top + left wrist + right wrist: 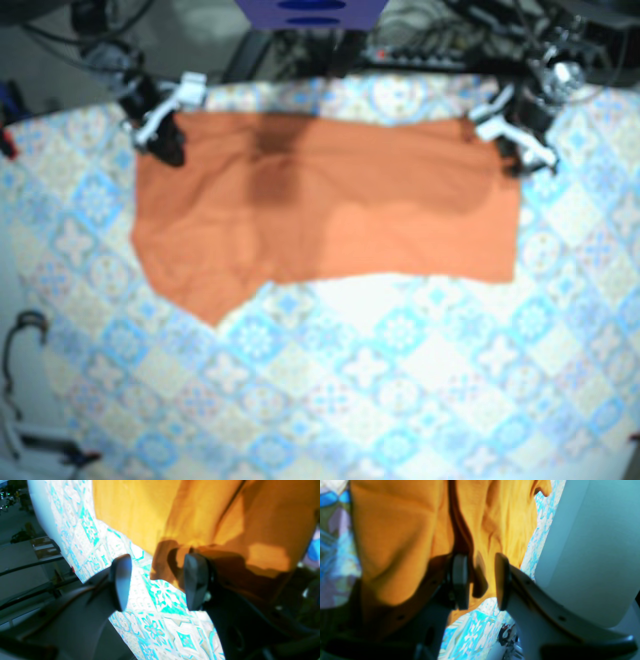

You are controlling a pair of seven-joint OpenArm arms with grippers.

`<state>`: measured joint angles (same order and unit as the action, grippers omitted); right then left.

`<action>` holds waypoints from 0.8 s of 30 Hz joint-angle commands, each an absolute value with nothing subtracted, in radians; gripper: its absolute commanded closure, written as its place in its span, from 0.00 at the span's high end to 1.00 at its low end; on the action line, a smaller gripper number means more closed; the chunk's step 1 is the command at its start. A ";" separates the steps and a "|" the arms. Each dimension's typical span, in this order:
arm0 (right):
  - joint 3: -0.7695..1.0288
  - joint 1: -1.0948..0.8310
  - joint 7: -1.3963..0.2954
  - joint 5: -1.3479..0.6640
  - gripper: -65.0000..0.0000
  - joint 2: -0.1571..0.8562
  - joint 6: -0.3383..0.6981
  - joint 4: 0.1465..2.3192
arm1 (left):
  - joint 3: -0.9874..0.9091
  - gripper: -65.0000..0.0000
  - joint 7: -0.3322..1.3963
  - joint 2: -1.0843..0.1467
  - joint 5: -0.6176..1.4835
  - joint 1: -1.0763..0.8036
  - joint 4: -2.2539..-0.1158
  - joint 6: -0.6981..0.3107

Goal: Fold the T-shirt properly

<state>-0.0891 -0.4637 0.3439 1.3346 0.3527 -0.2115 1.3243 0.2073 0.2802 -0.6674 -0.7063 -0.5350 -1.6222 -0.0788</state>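
Starting at the near edge, the tabletop (380, 400) shows a tile-patterned covering in blue and white, with a dark cable loop (22, 345) at the left margin of the base view. Farther in lies the orange T-shirt (330, 210), spread flat as a wide band across the far half of the tabletop. Its near edge runs fairly straight on the base view's right and drops to a point on the left. A darker shadowed patch crosses its far middle. At the shirt's two far corners stand the arms. The right gripper (481, 582) is at the corner on the base view's left. Its fingers (460, 580) are apart, with a fold of the orange cloth lying in the gap between them and patterned covering visible below — the cloth is not pinched. The left gripper (158, 582) is at the opposite far corner. Its fingers (121, 582) are set wider apart, and a curled corner of the shirt lies just beside the finger on the cloth side, while the other finger sits over bare covering. Beyond the far edge, the base view shows dark cables and hardware (450, 40) — too blurred to identify further.
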 commanded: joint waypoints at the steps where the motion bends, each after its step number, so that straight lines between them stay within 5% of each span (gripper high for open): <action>1: -0.085 -0.458 0.349 1.325 0.26 0.366 -0.228 1.336 | 0.200 0.51 0.277 -0.684 -0.714 -0.536 -1.638 -0.062; 24: -0.137 -0.326 0.354 1.325 0.26 0.366 -0.228 1.342 | 0.200 0.51 0.277 -0.671 -0.713 -0.536 -1.633 -0.062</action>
